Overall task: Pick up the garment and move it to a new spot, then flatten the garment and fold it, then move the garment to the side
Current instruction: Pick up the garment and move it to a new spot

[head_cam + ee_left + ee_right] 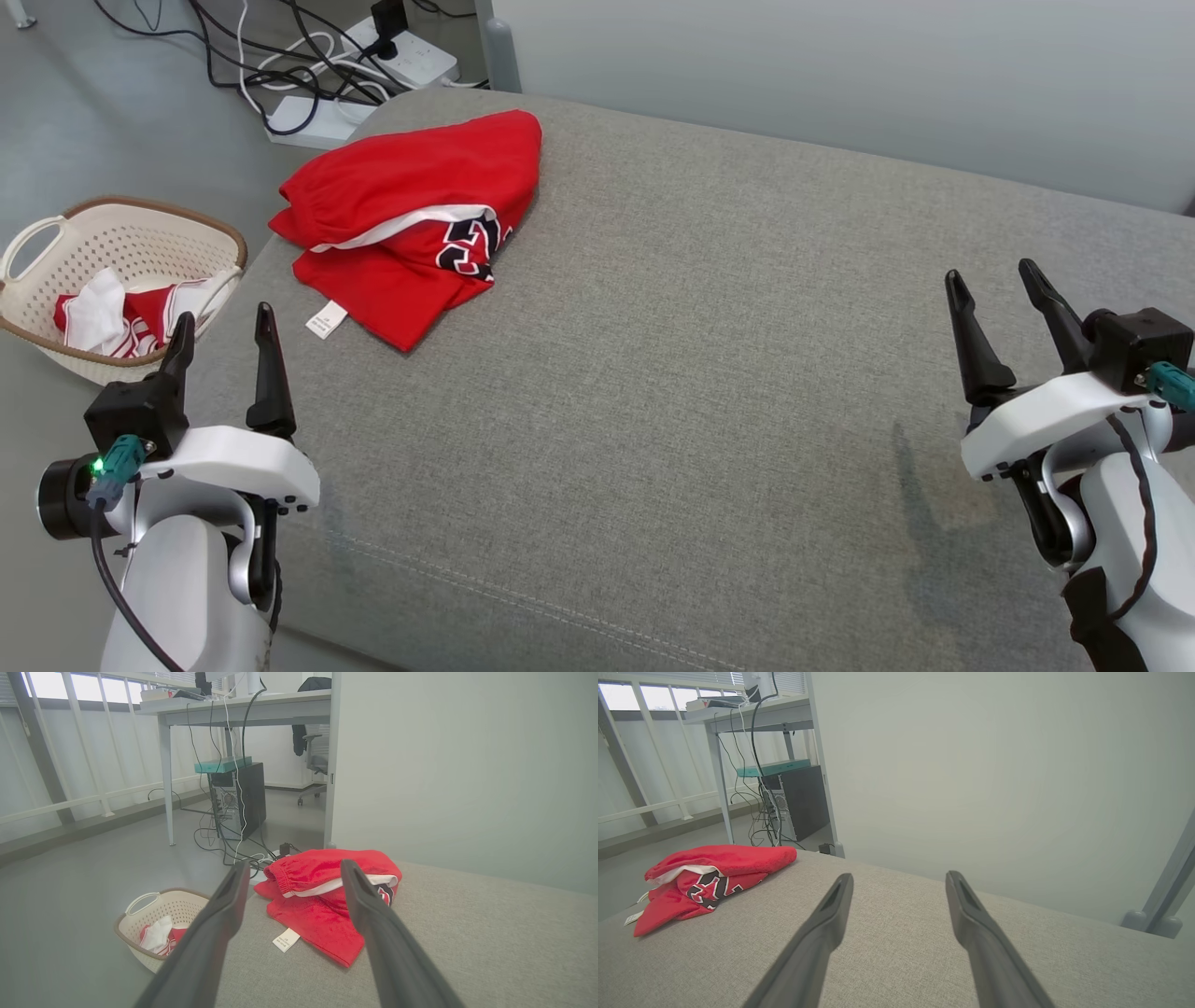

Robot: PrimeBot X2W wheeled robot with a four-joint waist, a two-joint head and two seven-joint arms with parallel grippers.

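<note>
Red fabric, the garment (411, 224), lay bunched at the upper left of the head view on the grey upholstered surface (700, 373), its white tag (326, 319) poking toward the lower left. At the left edge, down on the floor, sat a cream perforated basket (131, 247) holding red and white cloth. Power strips and tangled cables (401, 56) crowded the top left. The left gripper (226, 317) at lower left and the right gripper (990, 273) at lower right hung with jaws spread, both well apart from the garment. In the left wrist view a desk (243, 707) stood at the top, with a dark computer tower (243, 798) beneath and a pale wall at right.
</note>
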